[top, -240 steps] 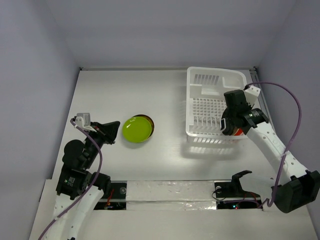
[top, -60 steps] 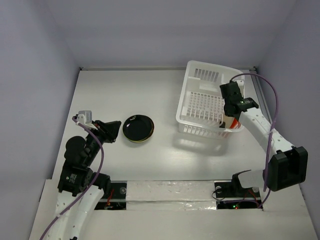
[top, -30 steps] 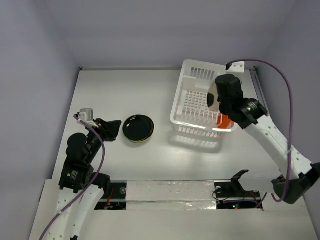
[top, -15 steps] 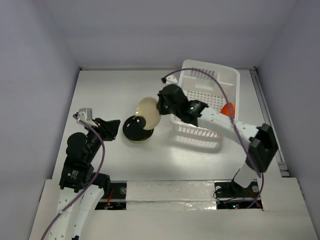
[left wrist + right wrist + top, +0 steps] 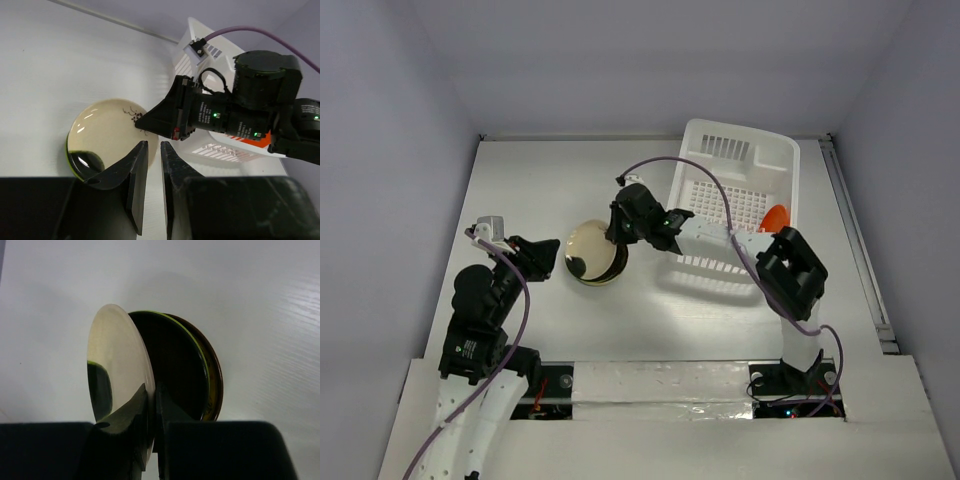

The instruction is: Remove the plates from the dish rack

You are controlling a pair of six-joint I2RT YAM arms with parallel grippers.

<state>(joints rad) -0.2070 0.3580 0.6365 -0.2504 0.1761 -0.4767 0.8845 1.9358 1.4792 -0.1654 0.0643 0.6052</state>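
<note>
My right gripper (image 5: 616,228) is shut on the rim of the tan plate (image 5: 588,243), holding it tilted over a stack left of the rack. The right wrist view shows the fingertips (image 5: 142,395) pinching the tan plate (image 5: 117,360) just above the black plate (image 5: 175,365), with a lime green rim (image 5: 192,340) and a brown/yellow rim (image 5: 214,385) beneath. The white dish rack (image 5: 740,150) sits at the back right, skewed, with an orange-red plate (image 5: 775,215) inside. My left gripper (image 5: 548,258) rests left of the stack, its fingers nearly together and holding nothing. No teal-grey plate shows.
The right arm's links (image 5: 790,270) stretch across the front of the rack. A purple cable (image 5: 700,190) loops over the rack floor. The side walls (image 5: 410,150) close in the table, and a taped strip (image 5: 660,385) runs along its near edge.
The right gripper lifted the tan plate out of the rack and carried it left and down over the stack. The rack has slid and turned to the left. The left arm has stayed put.
</note>
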